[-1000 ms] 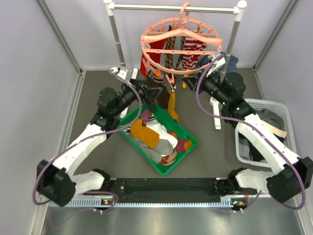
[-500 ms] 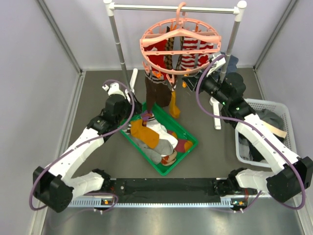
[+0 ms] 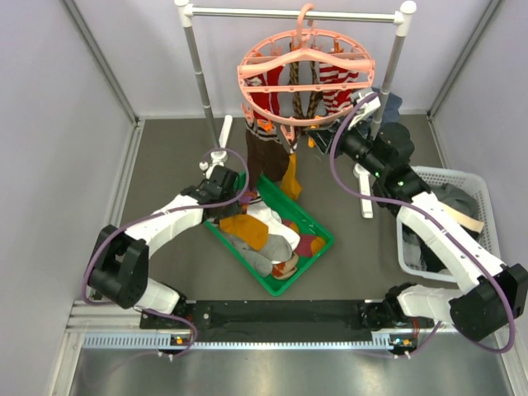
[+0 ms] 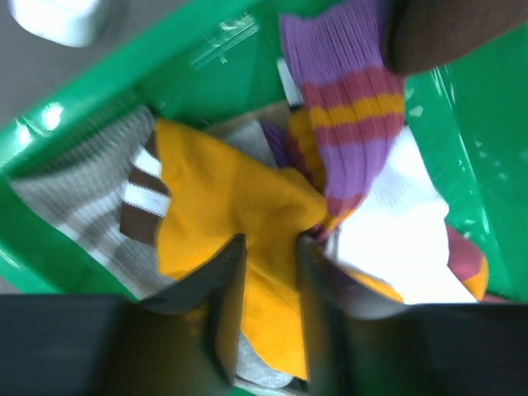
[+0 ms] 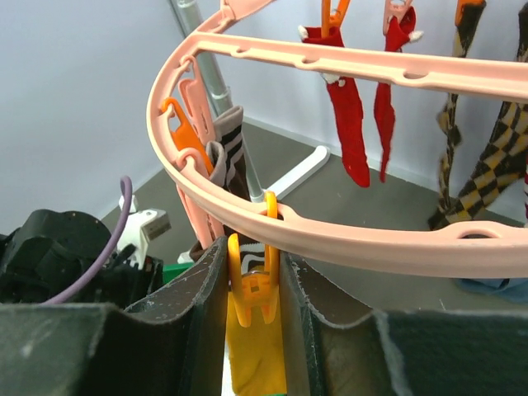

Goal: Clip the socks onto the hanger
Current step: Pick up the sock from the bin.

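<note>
Left fingers (image 4: 224, 301) down, astride mustard sock (image 4: 219, 206)

Hanger (image 5: 346, 66): smooth pink plastic, slight sheen. Clip (image 5: 252, 289): glossy orange plastic. Tray (image 4: 470, 107): glossy green plastic. Socks (image 4: 223, 206): matt ribbed knit cloth. Rail (image 3: 247, 12): bright smooth metal.
</note>
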`<state>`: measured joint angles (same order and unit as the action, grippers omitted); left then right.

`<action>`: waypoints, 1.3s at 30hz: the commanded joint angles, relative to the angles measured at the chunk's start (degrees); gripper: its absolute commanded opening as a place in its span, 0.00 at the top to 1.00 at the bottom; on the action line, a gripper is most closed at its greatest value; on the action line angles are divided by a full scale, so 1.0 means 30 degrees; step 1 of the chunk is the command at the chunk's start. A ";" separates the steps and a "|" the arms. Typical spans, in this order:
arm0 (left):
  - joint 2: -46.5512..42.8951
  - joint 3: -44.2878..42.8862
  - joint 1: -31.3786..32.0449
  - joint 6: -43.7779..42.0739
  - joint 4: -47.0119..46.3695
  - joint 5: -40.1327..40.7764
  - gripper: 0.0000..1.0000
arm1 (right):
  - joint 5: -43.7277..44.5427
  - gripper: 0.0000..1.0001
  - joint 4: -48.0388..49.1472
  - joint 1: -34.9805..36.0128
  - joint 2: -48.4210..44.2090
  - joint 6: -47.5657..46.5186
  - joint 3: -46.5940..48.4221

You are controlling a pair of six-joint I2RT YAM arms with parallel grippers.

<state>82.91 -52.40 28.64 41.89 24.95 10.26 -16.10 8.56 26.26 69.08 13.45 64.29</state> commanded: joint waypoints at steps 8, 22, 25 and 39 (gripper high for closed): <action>-0.0918 -0.2512 0.4361 0.2497 0.3485 0.0271 1.00 | 0.0385 1.00 0.0341 0.0182 -0.0438 -0.0500 -0.0132; -0.0103 -0.7489 0.3875 -0.0541 0.4748 0.3023 1.00 | 0.0971 1.00 0.0077 0.0211 -0.0702 -0.0939 -0.0103; 0.0746 -0.9744 0.3228 -0.2065 0.5508 0.3930 1.00 | 0.0913 1.00 0.0077 0.0182 -0.0760 -0.0968 -0.0073; 0.1308 -0.3718 0.5126 0.0858 0.4777 -0.1105 1.00 | 0.0913 1.00 0.0077 0.0182 -0.0790 -0.1027 -0.0278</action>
<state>86.50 -68.93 39.90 39.13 38.37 12.60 -13.61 7.62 26.46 68.29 11.03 64.12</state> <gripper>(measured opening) 0.015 0.265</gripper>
